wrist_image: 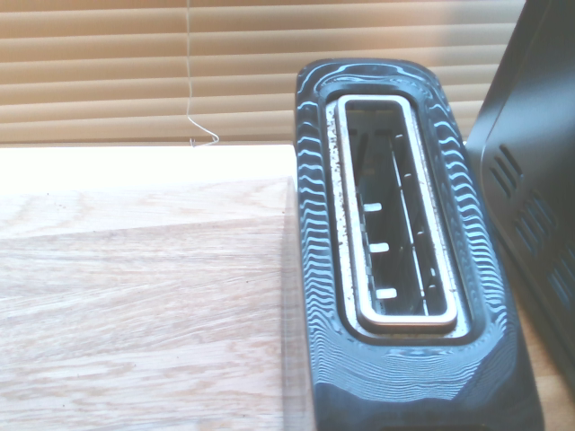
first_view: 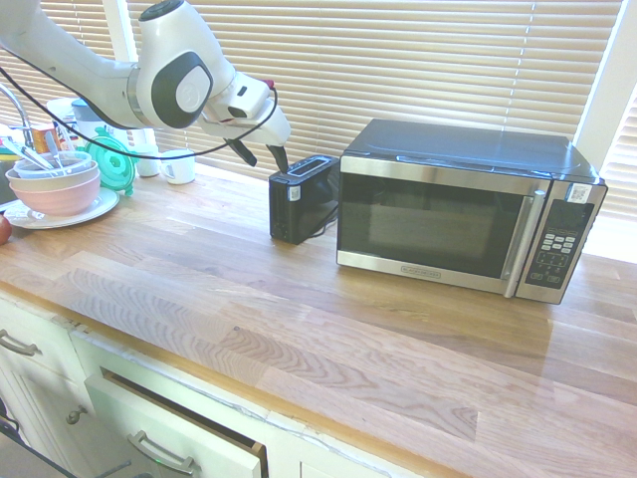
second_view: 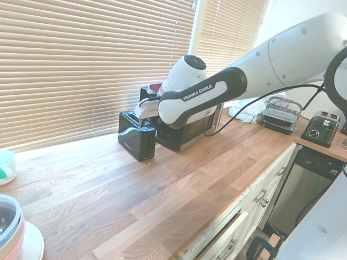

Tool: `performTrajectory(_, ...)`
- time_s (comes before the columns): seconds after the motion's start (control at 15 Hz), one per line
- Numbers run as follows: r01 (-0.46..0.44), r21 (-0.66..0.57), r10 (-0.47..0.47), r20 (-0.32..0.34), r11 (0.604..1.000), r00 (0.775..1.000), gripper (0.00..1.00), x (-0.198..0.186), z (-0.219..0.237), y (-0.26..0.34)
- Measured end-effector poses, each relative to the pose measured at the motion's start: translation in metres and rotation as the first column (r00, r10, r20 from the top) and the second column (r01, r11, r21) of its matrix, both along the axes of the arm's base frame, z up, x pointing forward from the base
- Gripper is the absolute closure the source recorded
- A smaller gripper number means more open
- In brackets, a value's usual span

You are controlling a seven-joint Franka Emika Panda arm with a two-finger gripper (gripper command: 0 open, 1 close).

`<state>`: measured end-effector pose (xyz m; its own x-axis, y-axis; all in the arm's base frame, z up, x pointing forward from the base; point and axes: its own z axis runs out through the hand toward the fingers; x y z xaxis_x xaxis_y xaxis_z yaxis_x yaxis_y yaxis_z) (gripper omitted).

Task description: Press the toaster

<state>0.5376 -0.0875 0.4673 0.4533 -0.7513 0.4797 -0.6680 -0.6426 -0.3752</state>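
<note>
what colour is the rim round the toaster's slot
Silvery, set in the toaster's black top; the rim shows best in the wrist view.
</note>
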Motion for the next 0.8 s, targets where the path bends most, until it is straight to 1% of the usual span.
performTrajectory(0.8, -0.032, -0.005, 0.032, -0.020, 0.999, 0.999, 1.00, -0.0011, -0.0018, -0.0039)
